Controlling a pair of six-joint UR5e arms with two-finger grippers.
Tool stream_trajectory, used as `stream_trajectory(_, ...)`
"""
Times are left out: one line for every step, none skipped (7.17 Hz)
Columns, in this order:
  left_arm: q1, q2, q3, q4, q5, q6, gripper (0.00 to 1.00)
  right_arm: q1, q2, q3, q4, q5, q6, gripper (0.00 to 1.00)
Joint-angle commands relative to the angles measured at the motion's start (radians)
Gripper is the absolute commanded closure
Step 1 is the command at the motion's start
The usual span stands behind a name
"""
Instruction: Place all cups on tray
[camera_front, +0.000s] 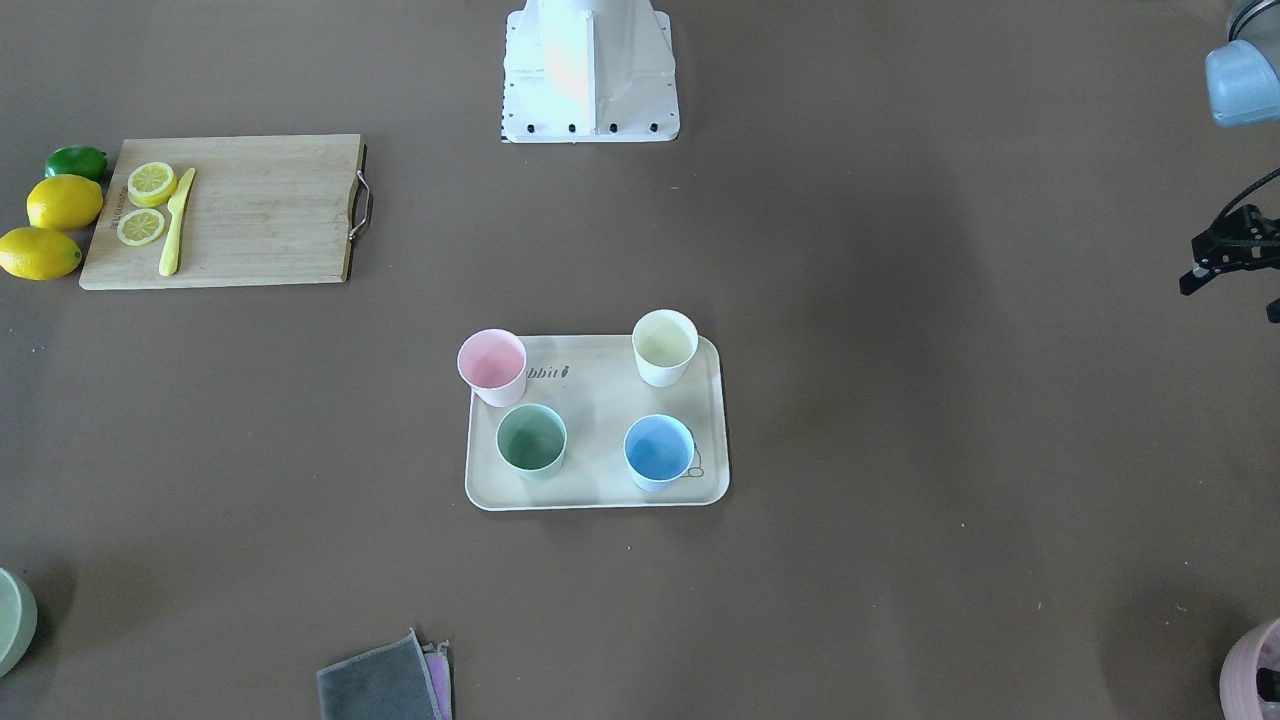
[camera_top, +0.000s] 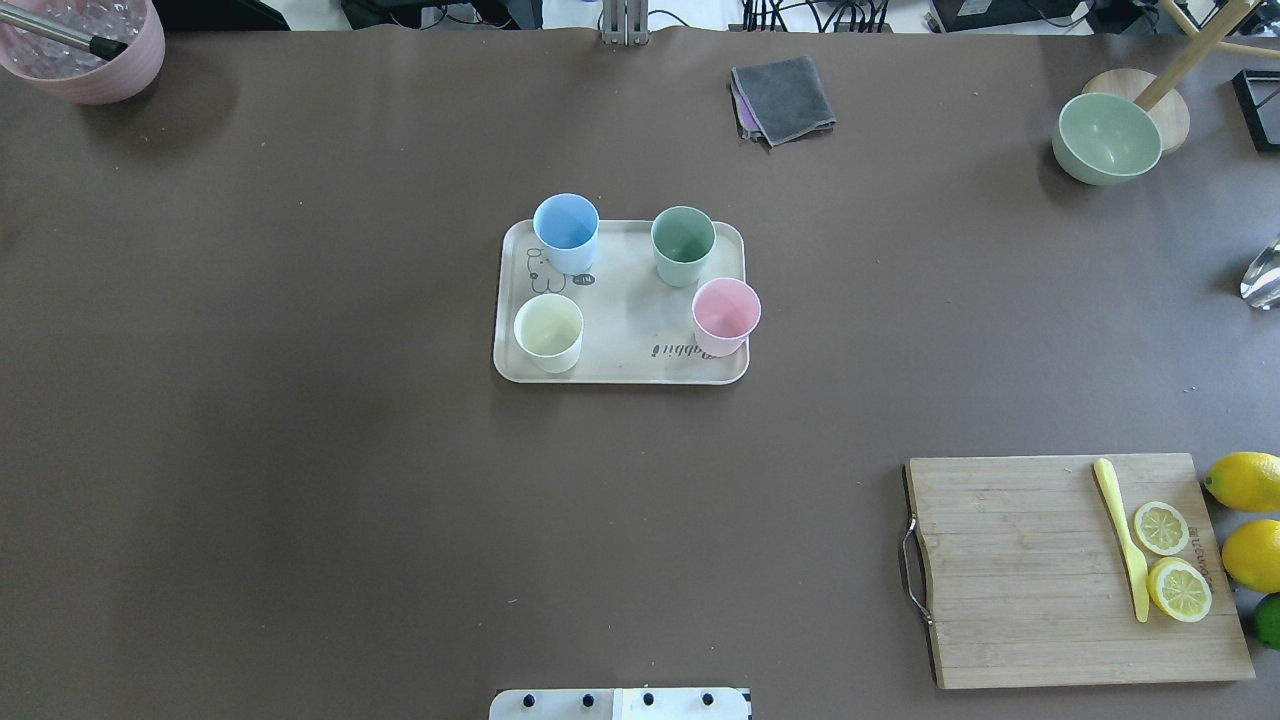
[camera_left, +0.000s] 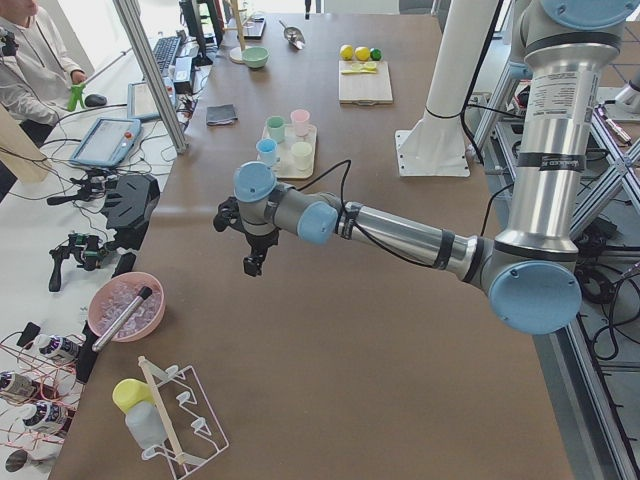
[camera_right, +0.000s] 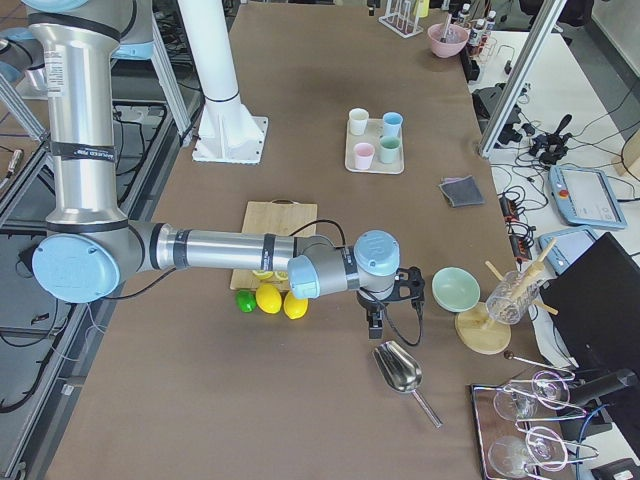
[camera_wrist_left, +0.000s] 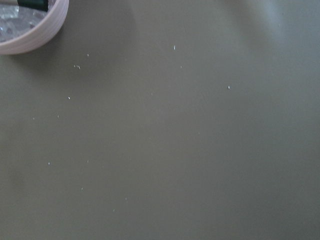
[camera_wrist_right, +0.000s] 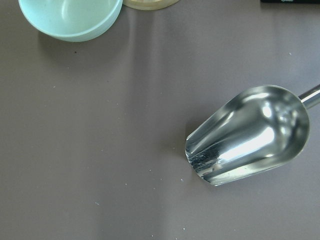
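The cream tray (camera_front: 600, 485) lies mid-table, also in the overhead view (camera_top: 625, 320). All four cups stand upright on it: pink (camera_front: 491, 365) (camera_top: 726, 314) close to one corner's rim, cream-white (camera_front: 664, 345) (camera_top: 548, 331), sage green (camera_front: 531, 438) (camera_top: 683, 243), light blue (camera_front: 658, 450) (camera_top: 566, 230). My left gripper (camera_front: 1230, 300) hangs far off at the table's left end, open and empty; it also shows in the exterior left view (camera_left: 252, 262). My right gripper (camera_right: 375, 322) hovers at the table's right end above a metal scoop; it is open.
A wooden cutting board (camera_top: 1040, 570) holds lemon slices and a yellow knife, with lemons (camera_top: 1245, 480) beside it. A green bowl (camera_top: 1105, 138), a metal scoop (camera_wrist_right: 250, 135), a grey cloth (camera_top: 785, 97) and a pink bowl (camera_top: 85, 50) sit near the edges.
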Motion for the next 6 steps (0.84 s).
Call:
stream_trajectory(-0.025,0.057,0.016,0.006,-0.009,0.04,0.02,0.015,-0.003,-0.002,-0.006,-0.002,-0.025,0.0)
stream_trajectory(-0.026,0.054,0.05,0.005,-0.017,-0.002,0.02,0.012,-0.001,-0.005,-0.006,-0.016,-0.026,0.0)
stream_trajectory(-0.04,0.051,0.046,0.005,-0.014,-0.007,0.02,0.019,-0.001,-0.003,-0.006,-0.016,-0.028,0.0)
stream_trajectory(-0.042,0.054,0.056,0.006,-0.013,-0.008,0.02,0.022,0.001,0.001,-0.004,-0.013,-0.026,0.0)
stream_trajectory(-0.067,0.051,0.053,0.005,-0.013,-0.005,0.02,0.021,0.005,0.003,-0.001,-0.013,-0.026,0.0)
stream_trajectory(-0.122,0.057,0.058,0.006,-0.011,-0.005,0.02,0.021,0.01,0.012,0.004,0.003,-0.028,0.0)
